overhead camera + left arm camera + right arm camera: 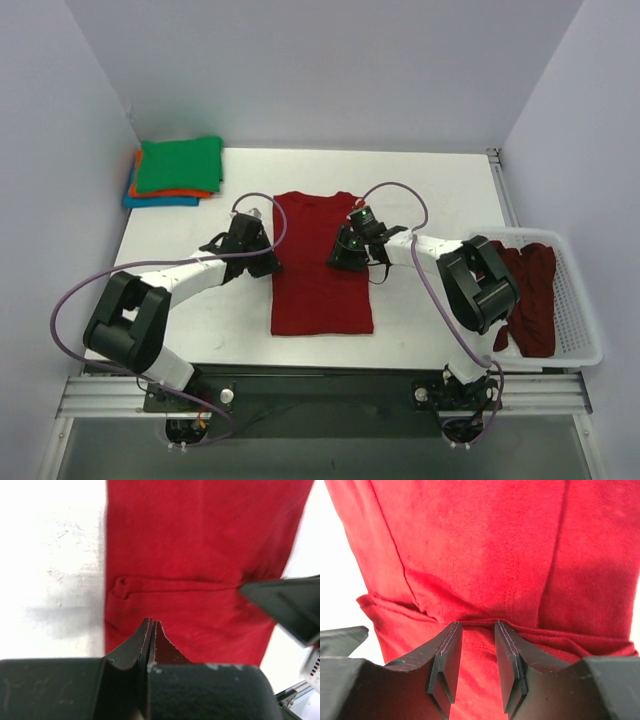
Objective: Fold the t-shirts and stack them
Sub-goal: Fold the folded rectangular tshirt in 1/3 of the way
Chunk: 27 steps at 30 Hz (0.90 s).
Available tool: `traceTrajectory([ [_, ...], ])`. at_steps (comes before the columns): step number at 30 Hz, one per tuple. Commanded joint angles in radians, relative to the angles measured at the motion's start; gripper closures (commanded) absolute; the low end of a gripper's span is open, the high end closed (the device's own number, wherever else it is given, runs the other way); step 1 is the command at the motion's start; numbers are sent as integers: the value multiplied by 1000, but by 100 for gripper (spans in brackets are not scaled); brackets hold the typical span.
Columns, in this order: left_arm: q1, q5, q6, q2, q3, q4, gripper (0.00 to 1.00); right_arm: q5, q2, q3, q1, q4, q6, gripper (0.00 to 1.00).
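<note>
White surface (420, 190) carries one red shirt (315, 295), spread flat beneath both hands. Left hand (270, 263) sits at its left edge, tips pressed together; no cloth between them. Right hand (343, 260), over its middle, stands narrowly parted where the cloth doubles over.

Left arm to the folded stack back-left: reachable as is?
Probably yes: bare table lies between the left claw and the stack. And the claw is shut on nothing, so it needn't release first.

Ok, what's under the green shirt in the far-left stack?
An orange shirt lies directly under the green shirt, a blue shirt below that. Only their left and near edges show; the rest is covered.
</note>
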State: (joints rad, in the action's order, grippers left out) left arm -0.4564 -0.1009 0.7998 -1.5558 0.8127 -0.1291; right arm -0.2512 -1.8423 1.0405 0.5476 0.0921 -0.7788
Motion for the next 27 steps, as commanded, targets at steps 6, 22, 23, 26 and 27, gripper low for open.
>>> traceTrajectory([
  [6, 4, 29, -36, 46, 20, -29, 100, -118, 38, -4, -78, -58, 87, 61],
  [22, -16, -66, -39, -19, 40, 74, 100, -17, 256, -112, -117, -141, 187, 59],
  [23, -18, -75, -31, -39, 43, 91, 100, -25, 247, -111, -124, -141, 193, 60],
  [26, -18, -76, -14, -85, 57, 115, 100, -23, 221, -109, -155, -138, 200, 60],
  [27, -15, -74, -11, -98, 66, 146, 100, -26, 204, -100, -164, -131, 204, 60],
])
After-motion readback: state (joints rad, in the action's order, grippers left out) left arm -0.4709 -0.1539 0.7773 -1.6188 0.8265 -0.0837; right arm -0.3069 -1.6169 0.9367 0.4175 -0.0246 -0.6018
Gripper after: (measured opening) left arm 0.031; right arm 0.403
